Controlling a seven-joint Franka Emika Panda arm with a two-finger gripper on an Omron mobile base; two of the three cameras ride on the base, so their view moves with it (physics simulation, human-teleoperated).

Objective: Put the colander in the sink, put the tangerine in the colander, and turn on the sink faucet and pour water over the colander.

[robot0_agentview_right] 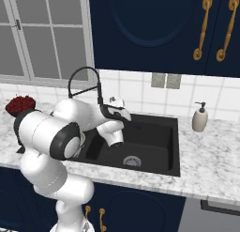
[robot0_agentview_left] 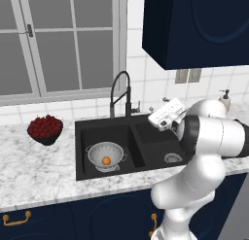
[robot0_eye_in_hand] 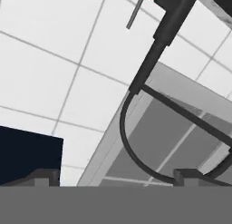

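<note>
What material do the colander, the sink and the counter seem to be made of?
Colander: probably metal, pale grey with a slight shine and rows of small holes.
Sink: matte black, perhaps composite or coated metal; no glare shows.
Counter: looks like white marble, with grey veins.

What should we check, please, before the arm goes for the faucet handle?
1. Colander sits in the sink's left basin: ok.
2. Tangerine lies inside the colander: ok.
3. Gripper is open and holds nothing: ok.
4. Gripper faces the faucet, with the tiled wall behind it: ok.
5. Water is running from the faucet: not ok, none visible.
6. Spout ends over the colander: cannot tell.
</note>
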